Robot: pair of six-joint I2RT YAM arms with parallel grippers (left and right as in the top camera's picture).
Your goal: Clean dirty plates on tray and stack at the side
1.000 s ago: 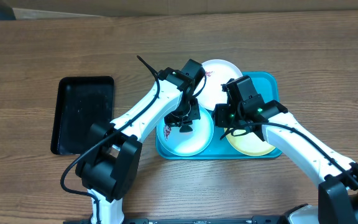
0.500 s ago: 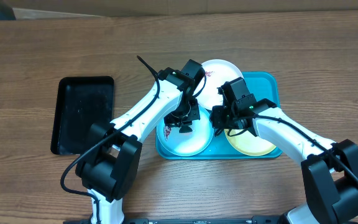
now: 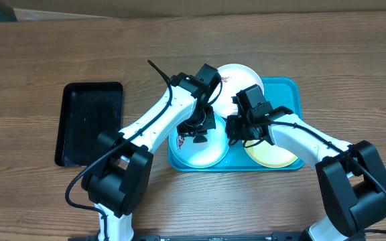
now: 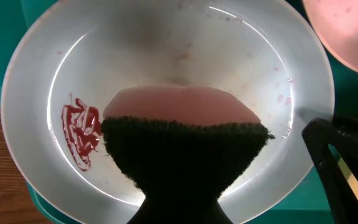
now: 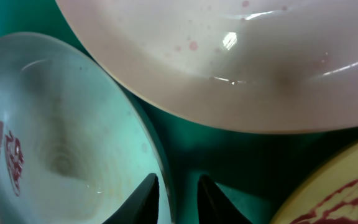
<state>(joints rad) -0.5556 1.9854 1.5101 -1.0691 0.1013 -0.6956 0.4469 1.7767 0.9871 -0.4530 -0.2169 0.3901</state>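
Downward the right gripper (image 3: 233,132) has moved, to the blue plate (image 3: 203,155) in the tray's near left corner. Its 2 fingers (image 5: 146,198) straddle that plate's right rim, close together; whether they pinch it I cannot tell. The left gripper (image 3: 198,128), clamped on a sponge (image 4: 185,143), holds it on the blue plate beside a red smear (image 4: 82,134). The white plate (image 3: 238,75) overhangs the tray's far edge.
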